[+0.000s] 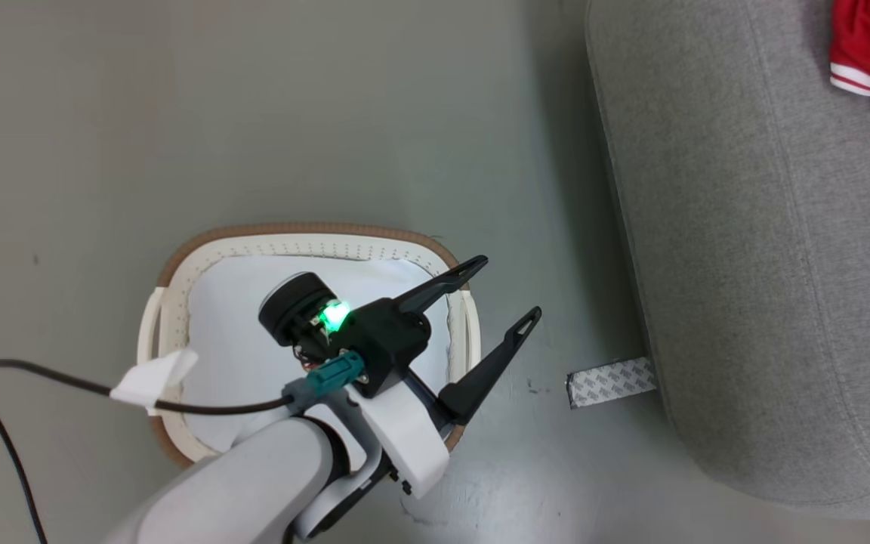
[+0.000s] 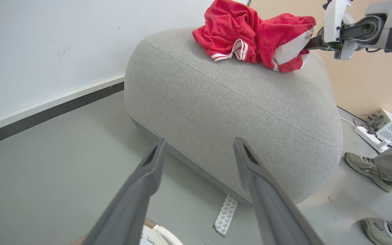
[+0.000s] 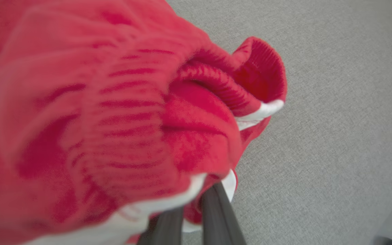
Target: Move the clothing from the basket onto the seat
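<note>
The right claw was seen clenched on the clothing, a white-trimmed hem being pinched between the two fingers close to their tips. From that claw the red cloth was heaped straight ahead of the fingers and to their left in the wrist view, with bare seat to the right. In the left wrist view the clothing was found bunched on top of the seat, near its far edge, and the right claw was met at the heap's right end. No long axis could be made out in the crumpled heap.

The left claw was held wide apart with nothing in it, above the basket, well apart from the clothing. Nothing red was seen in the basket, where a white pad lay. The right arm was therefore judged the nearer one, and a release straight back along the fingers was judged to be what remained.
</note>
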You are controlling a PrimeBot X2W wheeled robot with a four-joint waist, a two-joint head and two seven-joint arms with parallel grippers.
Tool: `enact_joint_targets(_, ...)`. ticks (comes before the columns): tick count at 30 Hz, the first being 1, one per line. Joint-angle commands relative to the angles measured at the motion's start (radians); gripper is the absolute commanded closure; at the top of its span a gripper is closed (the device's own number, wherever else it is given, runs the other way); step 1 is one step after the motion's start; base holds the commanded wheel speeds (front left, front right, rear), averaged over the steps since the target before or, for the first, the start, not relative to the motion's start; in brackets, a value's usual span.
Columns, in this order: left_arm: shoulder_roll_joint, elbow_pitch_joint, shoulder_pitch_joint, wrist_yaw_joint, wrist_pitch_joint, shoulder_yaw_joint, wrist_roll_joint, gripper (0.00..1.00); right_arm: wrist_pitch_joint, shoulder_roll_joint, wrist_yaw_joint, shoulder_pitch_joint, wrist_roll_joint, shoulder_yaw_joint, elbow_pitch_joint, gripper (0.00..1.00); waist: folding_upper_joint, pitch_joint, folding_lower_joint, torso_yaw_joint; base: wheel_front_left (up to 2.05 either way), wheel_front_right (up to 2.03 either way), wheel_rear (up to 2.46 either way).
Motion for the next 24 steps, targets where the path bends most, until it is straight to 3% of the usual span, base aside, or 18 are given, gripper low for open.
enact_joint_targets(1,-0.001,0.011,0.007,0.003,-0.017,0.003,-0.015,0.00,-0.004,0.002,-0.002,-0.010,-0.014,-0.002,0.015,0.05,0.0000,-0.019,-0.0002,-0.004,0.00,0.00,0.00)
enact_joint_targets(6,-0.007,0.033,0.030,0.007,-0.040,0.007,-0.027,0.00,-0.015,0.004,-0.002,0.012,-0.048,0.001,0.024,0.00,0.0000,-0.074,-0.0002,-0.014,0.00,0.00,0.00)
enact_joint_targets(12,-0.032,0.074,0.081,0.019,-0.096,0.008,-0.055,0.00,0.065,-0.028,-0.002,0.090,-0.106,0.057,-0.035,0.00,0.0000,-0.212,-0.0002,-0.020,0.00,0.00,0.00)
enact_joint_targets(19,-0.018,0.099,0.160,0.076,-0.183,0.088,-0.119,0.00,0.135,-0.082,-0.002,0.201,-0.100,0.104,-0.325,0.00,0.0000,-0.379,-0.0002,0.002,0.00,0.00,0.00)
enact_joint_targets(24,0.017,0.085,0.223,0.129,-0.225,0.174,-0.172,0.00,0.121,-0.066,-0.002,0.267,-0.030,0.128,-0.544,0.00,0.0000,-0.463,-0.0002,0.046,0.00,0.00,0.00)
